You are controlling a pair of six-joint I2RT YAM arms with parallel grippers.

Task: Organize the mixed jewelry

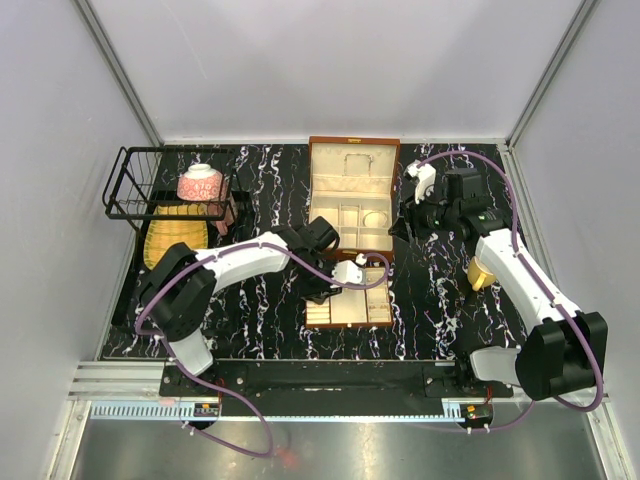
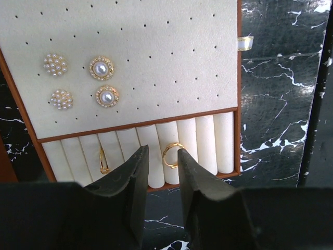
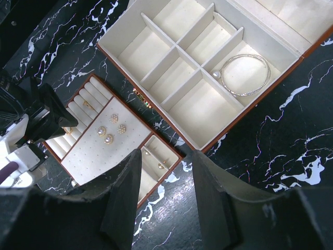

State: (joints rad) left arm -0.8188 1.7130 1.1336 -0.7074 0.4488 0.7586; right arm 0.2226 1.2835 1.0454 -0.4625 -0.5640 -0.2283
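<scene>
A small tray (image 2: 130,31) of the mixed jewelry lies under my left gripper (image 2: 162,151). Its pale pad carries two pearl studs (image 2: 100,67) and two bead clusters (image 2: 55,64). One gold ring (image 2: 173,154) sits in the ring rolls just past my fingertips, and another gold ring (image 2: 104,160) sits further left. The jaws stand open with nothing between them. My right gripper (image 3: 164,153) hangs open over the marble at the right side of the brown box (image 3: 156,21). A pale bangle (image 3: 244,75) lies in one box compartment. Small gold pieces (image 3: 160,165) lie in the tray's end compartment.
The open brown box (image 1: 352,190) stands at the back centre, with the tray (image 1: 349,305) in front of it. A yellow cup (image 1: 482,273) stands beside the right arm. A black wire basket (image 1: 130,185) holding a pink bowl (image 1: 200,183) is at the back left, over a bamboo mat (image 1: 175,240).
</scene>
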